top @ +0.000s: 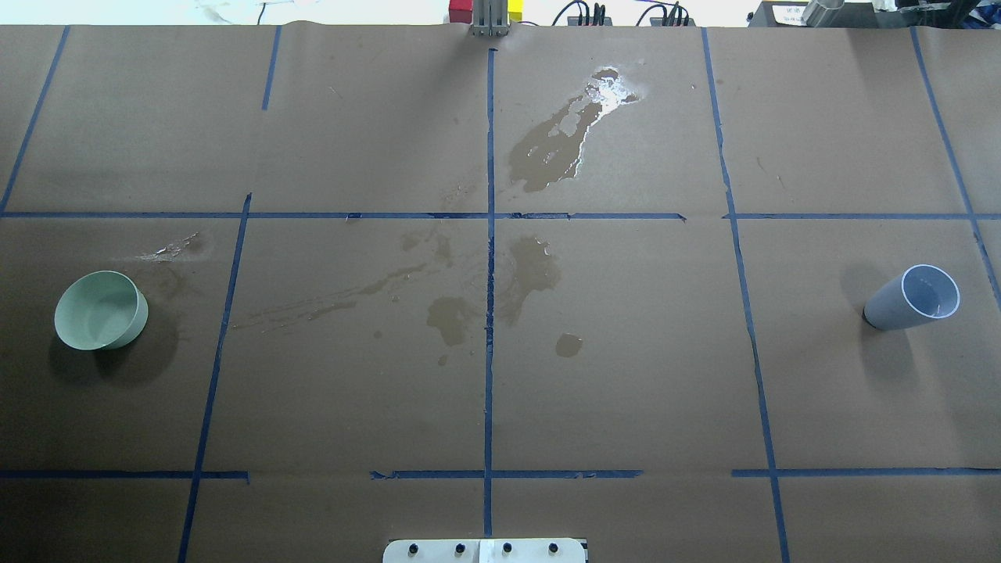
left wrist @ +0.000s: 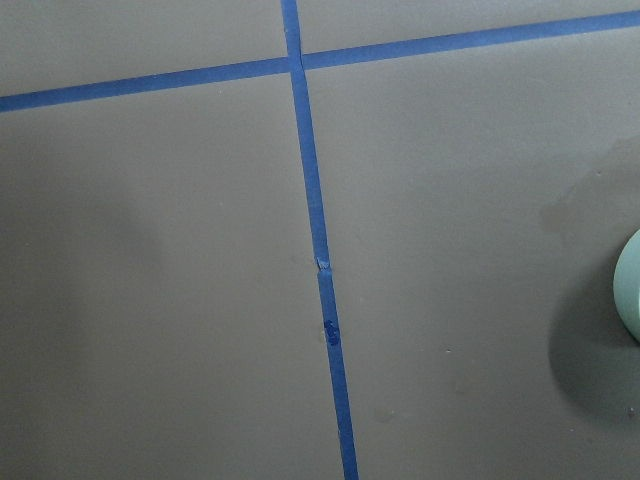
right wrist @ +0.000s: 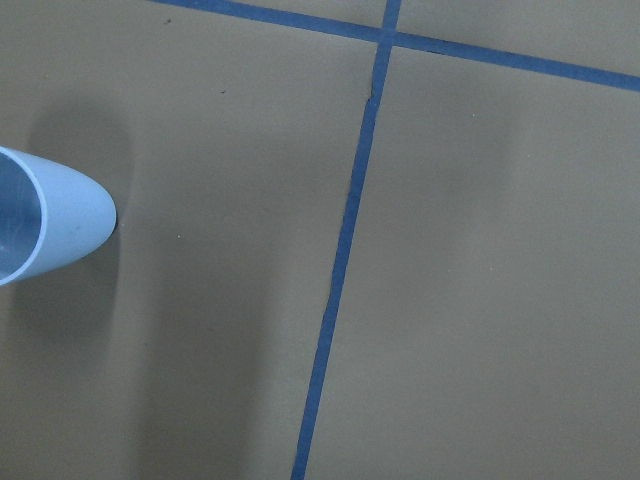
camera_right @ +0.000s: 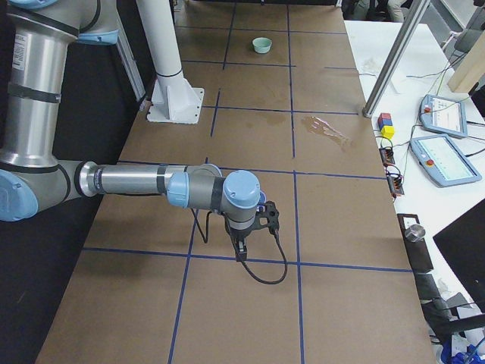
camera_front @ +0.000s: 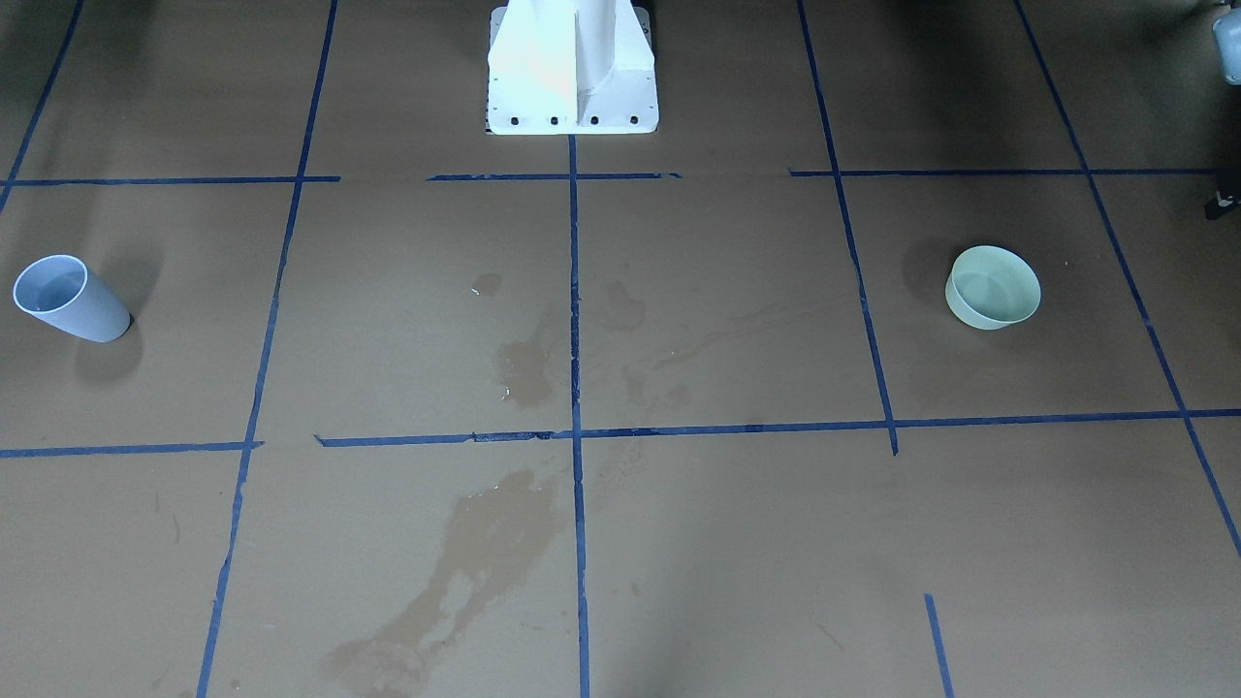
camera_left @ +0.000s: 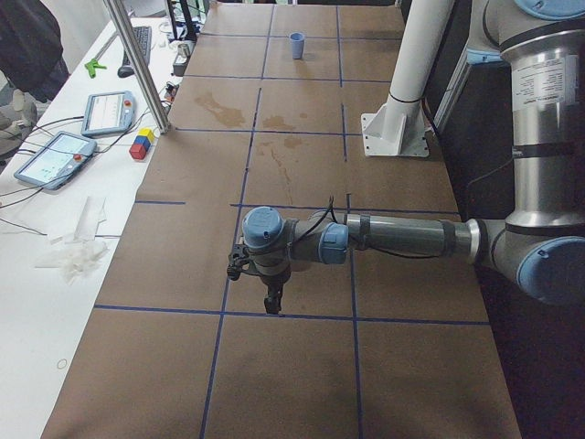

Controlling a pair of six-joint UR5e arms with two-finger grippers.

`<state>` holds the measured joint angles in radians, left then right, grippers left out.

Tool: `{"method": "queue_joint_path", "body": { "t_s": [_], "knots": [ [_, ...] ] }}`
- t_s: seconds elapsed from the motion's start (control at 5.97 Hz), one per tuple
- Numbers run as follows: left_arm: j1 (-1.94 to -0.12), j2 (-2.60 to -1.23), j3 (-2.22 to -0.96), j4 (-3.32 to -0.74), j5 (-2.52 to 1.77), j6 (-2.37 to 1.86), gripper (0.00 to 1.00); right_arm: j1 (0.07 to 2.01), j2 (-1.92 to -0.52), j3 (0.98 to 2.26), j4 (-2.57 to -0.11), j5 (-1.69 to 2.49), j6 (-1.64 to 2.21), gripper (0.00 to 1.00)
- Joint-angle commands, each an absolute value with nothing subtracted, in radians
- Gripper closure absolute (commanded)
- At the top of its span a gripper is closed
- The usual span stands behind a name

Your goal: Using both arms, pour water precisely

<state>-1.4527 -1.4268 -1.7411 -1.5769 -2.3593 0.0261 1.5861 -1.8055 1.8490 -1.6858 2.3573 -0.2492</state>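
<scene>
Even overhead light, frames sharp; soft shadows beside cup (top: 911,301) and bowl (top: 100,310), white glare on the puddle (top: 606,86).

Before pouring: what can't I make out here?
Left arm and right arm: jaws show only in side views, too small to see clearly, but both are open.
Blue cup: contents unclear; the wrist view's edge cuts it off.
Green bowl: contents unclear; only a sliver in the wrist view.

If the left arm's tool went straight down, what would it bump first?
The left tool would likely hit bare table paper by the blue tape line, missing the green bowl.
</scene>
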Motion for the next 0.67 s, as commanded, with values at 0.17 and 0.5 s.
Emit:
{"method": "queue_joint_path", "body": {
  "t_s": [0.17, 0.5],
  "knots": [
    [-1.453, -1.425, -1.761, -1.575, -2.359, 0.026, 0.0, 1.586, -1.805, 1.848, -1.684, 2.356, -0.242, 0.0],
    [-1.447, -1.428, -1.753, -1.585, -2.353, 0.02, 0.0, 1.586, -1.778, 1.852, -1.68, 2.355, -0.238, 0.0]
  ]
}}
